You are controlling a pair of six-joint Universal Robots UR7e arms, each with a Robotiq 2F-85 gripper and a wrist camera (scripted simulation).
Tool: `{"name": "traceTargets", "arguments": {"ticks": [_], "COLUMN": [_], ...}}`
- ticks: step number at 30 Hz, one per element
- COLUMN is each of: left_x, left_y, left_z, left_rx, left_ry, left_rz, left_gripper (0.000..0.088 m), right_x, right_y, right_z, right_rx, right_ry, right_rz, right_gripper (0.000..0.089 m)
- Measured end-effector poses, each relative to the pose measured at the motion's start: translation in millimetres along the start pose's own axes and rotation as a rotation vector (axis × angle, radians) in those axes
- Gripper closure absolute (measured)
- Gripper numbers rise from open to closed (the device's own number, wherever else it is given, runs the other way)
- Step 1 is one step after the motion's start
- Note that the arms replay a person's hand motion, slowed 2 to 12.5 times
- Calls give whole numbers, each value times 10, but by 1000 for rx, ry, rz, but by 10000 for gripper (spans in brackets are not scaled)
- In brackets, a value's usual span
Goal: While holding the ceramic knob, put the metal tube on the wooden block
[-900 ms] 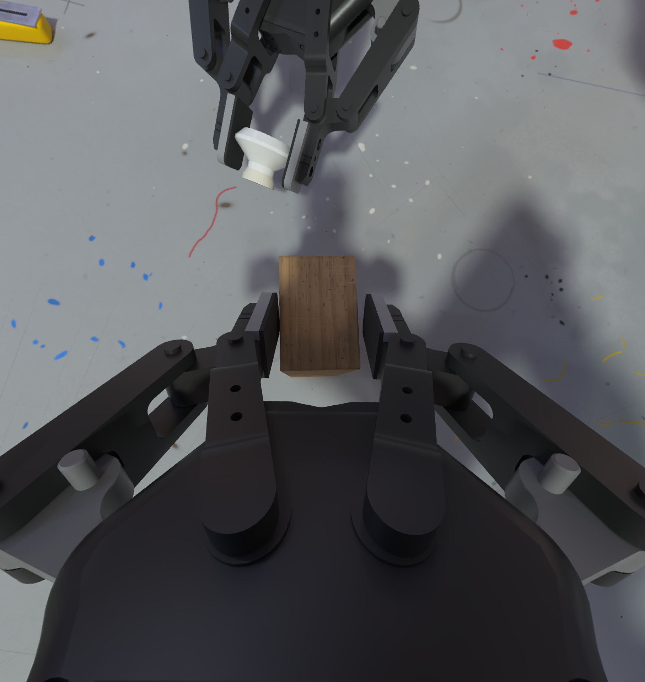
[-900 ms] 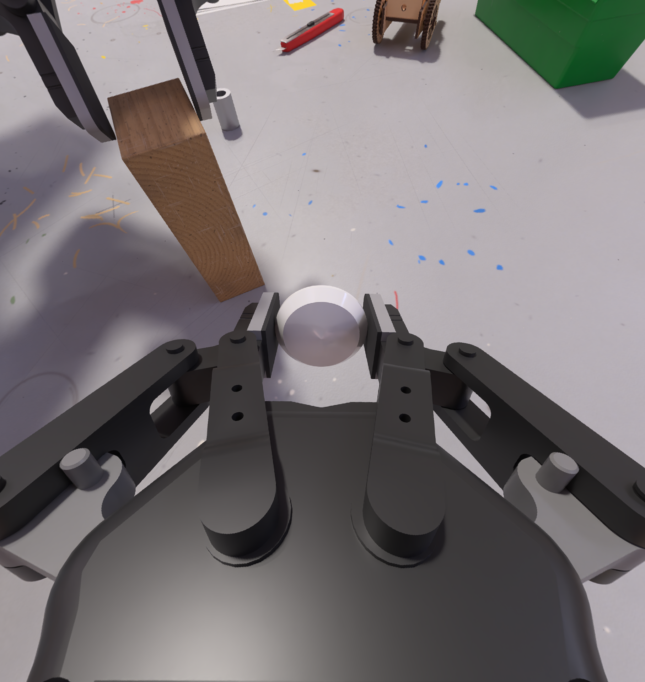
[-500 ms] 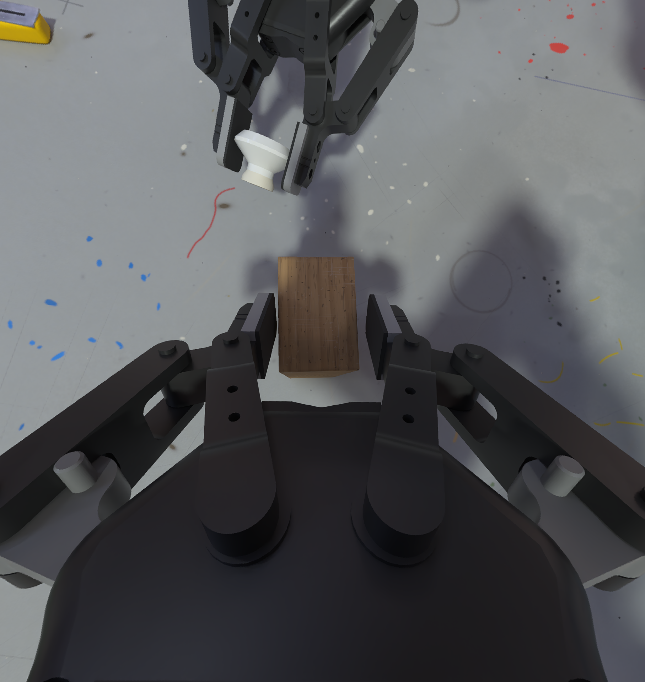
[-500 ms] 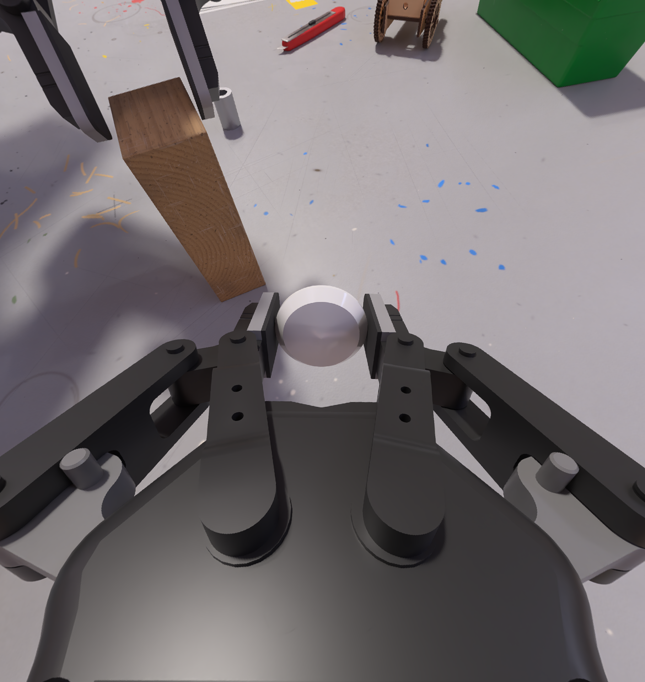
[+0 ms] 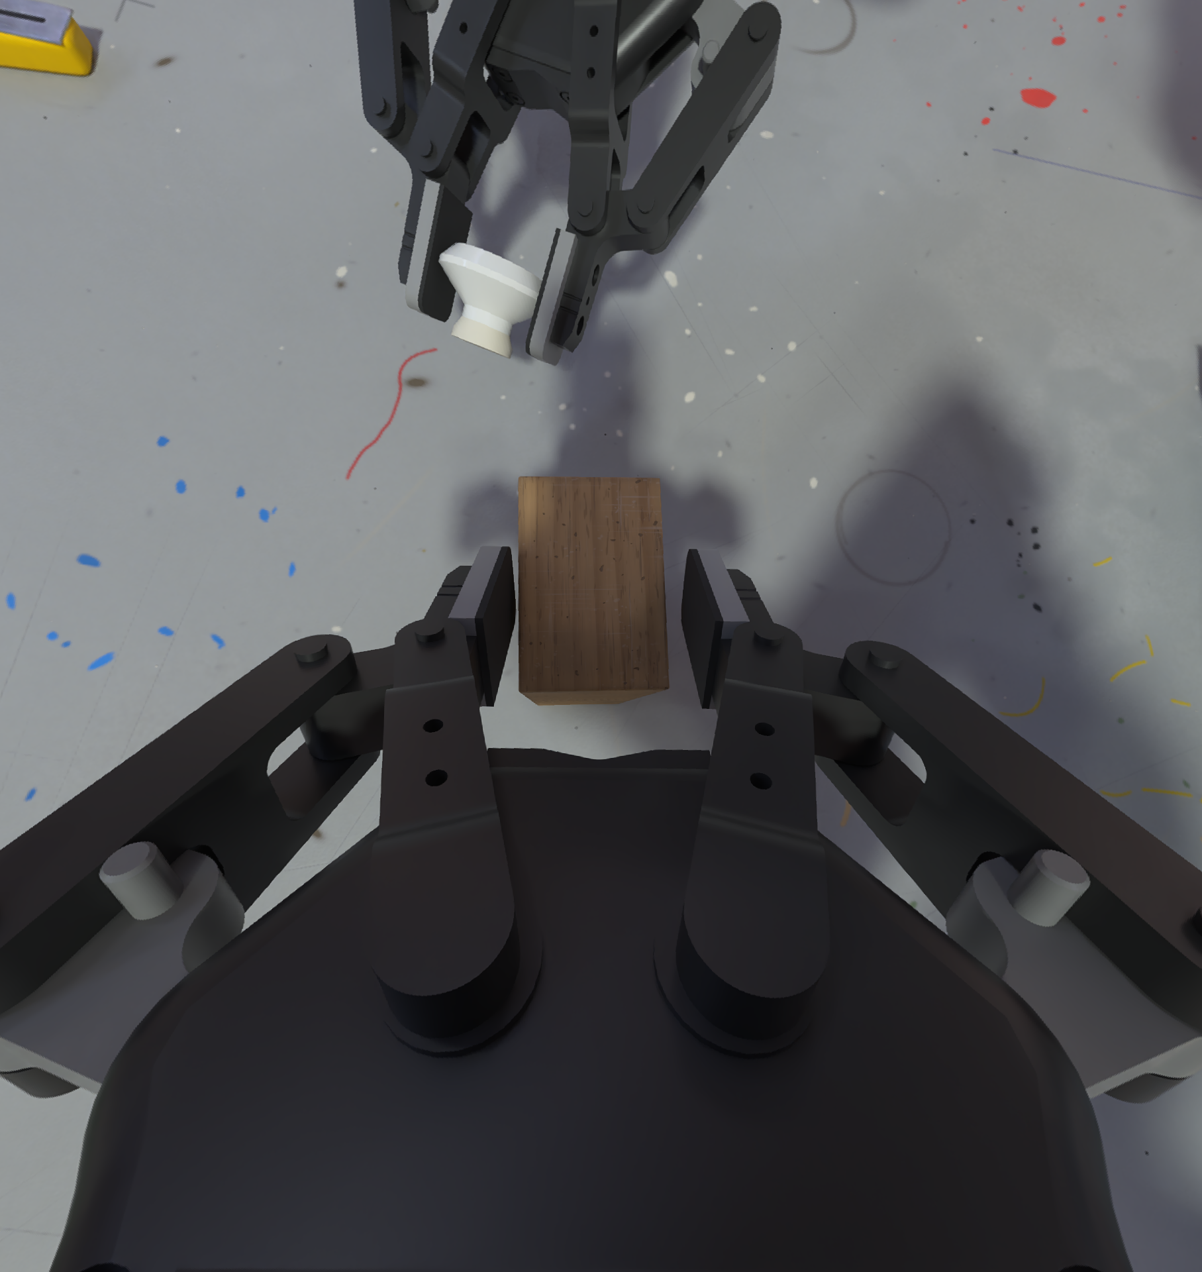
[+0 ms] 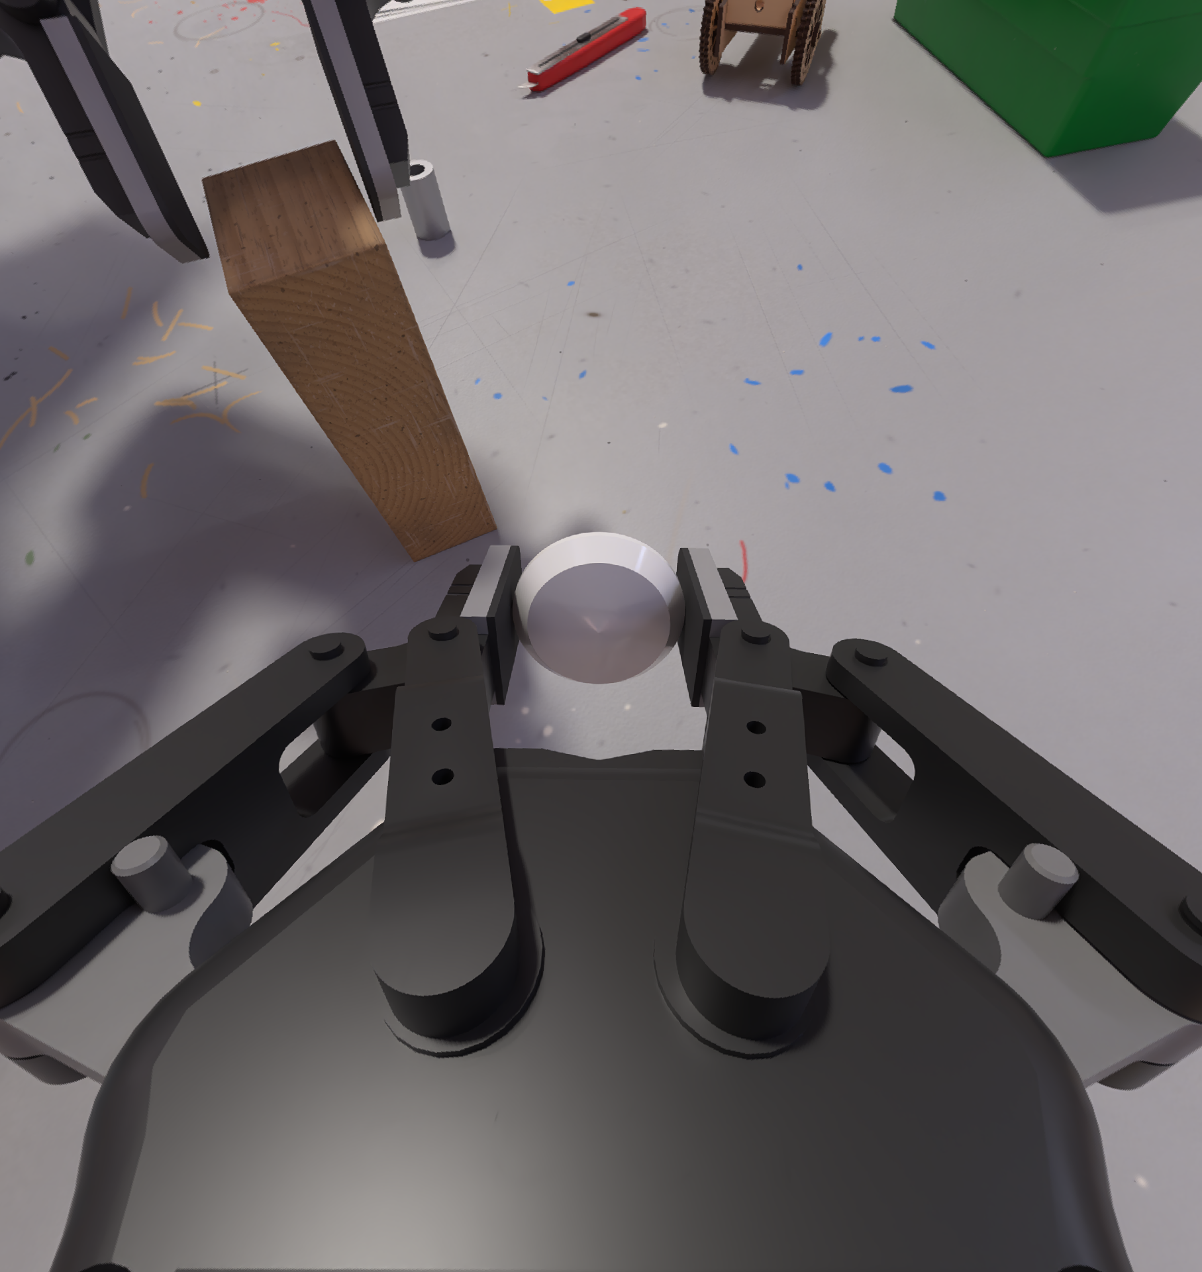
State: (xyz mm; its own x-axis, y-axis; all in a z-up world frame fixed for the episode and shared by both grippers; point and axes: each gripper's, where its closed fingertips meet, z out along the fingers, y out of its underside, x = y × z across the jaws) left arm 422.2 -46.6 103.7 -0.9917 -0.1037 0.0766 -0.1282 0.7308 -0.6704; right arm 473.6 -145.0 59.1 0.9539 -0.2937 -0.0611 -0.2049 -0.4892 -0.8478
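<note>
While the metal tube [image 6: 427,201] stands upright on the table [image 6: 722,289], long axis vertical and open end up, it sits just beyond the far finger of the left gripper [image 6: 281,186] as the right wrist view shows it, close to the wooden block [image 6: 350,344] but not on it. The block stands on end, long axis vertical, its top face bare and lying between the left gripper's [image 5: 592,623] two pads in the left wrist view. Those pads stand apart on either side of the block's top, with a narrow gap showing at each side, so the left gripper is spread and holds nothing. Beyond the block, the right gripper [image 5: 495,323] is clamped on the white ceramic knob [image 5: 488,296], whose narrow foot points down and toward the block; in its own view the right gripper [image 6: 598,612] presses both pads against the knob's [image 6: 598,612] round head. Farther off lie a red utility knife [image 6: 584,48], a small cardboard cart [image 6: 756,31] and a green bin [image 6: 1079,69].
</note>
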Motion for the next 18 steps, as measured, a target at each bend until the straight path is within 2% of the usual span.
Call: {"name": "traceTargets", "arguments": {"ticks": [11, 18], "left_x": [-3, -4], "left_y": [17, 18], "left_z": [10, 21], "left_rx": [-7, -3], "left_ry": [-5, -8], "left_rz": [5, 10], "left_gripper": [436, 384], "right_x": [-5, -9], "right_y": [0, 1], "right_z": [3, 4], "right_rx": [-1, -2], "right_ry": [-2, -5], "right_rz": [-1, -1], "right_gripper": [493, 493]}}
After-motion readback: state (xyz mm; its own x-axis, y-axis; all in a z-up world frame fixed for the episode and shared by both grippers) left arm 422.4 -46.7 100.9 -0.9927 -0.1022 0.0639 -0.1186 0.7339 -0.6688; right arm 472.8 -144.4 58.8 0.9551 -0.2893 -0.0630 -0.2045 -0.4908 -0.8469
